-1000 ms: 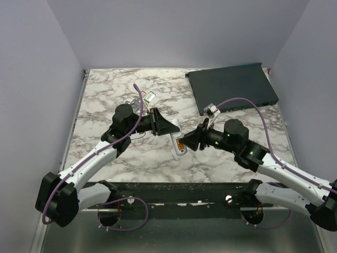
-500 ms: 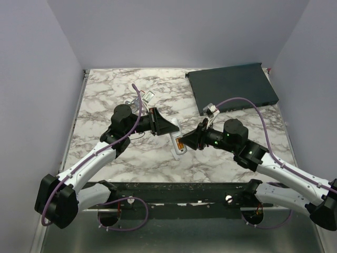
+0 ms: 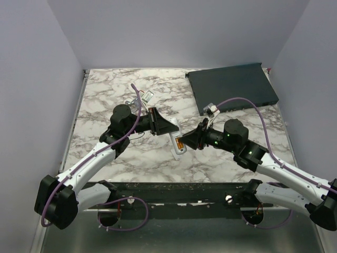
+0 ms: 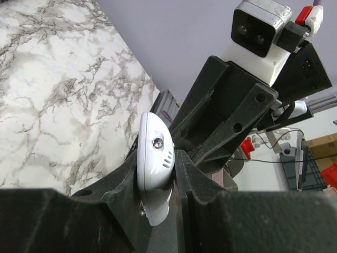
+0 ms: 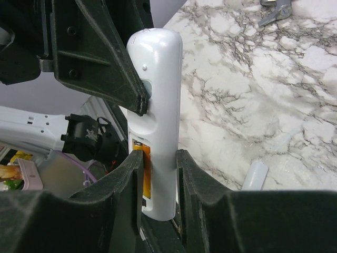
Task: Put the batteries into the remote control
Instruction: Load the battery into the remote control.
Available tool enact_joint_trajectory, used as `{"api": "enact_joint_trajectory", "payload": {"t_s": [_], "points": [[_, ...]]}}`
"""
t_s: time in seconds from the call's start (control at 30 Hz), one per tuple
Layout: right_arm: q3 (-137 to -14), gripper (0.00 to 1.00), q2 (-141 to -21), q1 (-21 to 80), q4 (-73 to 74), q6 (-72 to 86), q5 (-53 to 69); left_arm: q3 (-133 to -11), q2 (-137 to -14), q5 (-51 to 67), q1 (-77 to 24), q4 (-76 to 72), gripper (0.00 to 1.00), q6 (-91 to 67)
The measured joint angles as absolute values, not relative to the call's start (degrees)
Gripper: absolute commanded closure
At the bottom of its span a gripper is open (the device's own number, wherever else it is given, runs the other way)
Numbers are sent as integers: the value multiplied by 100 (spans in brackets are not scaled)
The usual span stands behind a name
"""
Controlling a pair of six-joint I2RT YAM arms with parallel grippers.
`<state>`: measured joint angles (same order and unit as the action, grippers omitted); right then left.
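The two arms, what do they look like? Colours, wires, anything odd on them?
The left arm and right arm have white shells between chunky black joints. A purple cable loops along each. The fingers are black angular wedges. Small green lights glow on the right wrist, which carries a pale two-lens camera block.

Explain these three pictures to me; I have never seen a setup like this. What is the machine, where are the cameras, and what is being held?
The machine is a left arm and a right arm, bolted at the near edge of a marble table. The wide picture looks down from above and behind them. The other two come from a camera on each wrist. On the table lie a dark flat box and a small pale loose piece. The left gripper and the right gripper both clamp a slim white remote control, one near each end. Its orange-copper battery recess shows in the right wrist view.
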<state>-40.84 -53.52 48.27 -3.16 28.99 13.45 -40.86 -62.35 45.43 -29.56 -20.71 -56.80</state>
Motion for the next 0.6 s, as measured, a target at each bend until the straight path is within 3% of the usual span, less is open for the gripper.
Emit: {"api": "enact_joint_trajectory", "payload": {"t_s": [0.03,0.07,0.1,0.17,0.3,0.6], "points": [[-4077,98,-5352,4827,-331,2904,1345,-4086,-6233,4541,-2956,-2073,100,-5680],[-4071,85,-5352,4827,-342,2910,1345,-4086,-6228,4541,-2956,-2073,100,-5680],[-4062,66,-5352,4827,-360,2910,1350,-4086,-6228,4541,-2956,-2073,100,-5680],[-4042,50,-5352,4827,-403,2908,1376,-4084,-6228,4541,-2947,-2071,100,-5680],[-4003,40,-5334,4827,-513,2904,1479,-4084,-6228,4532,-2945,-2084,100,-5697],[-3972,36,-4934,4827,-687,2816,1514,-4084,-6331,4517,-2943,-2086,100,-5697]]}}
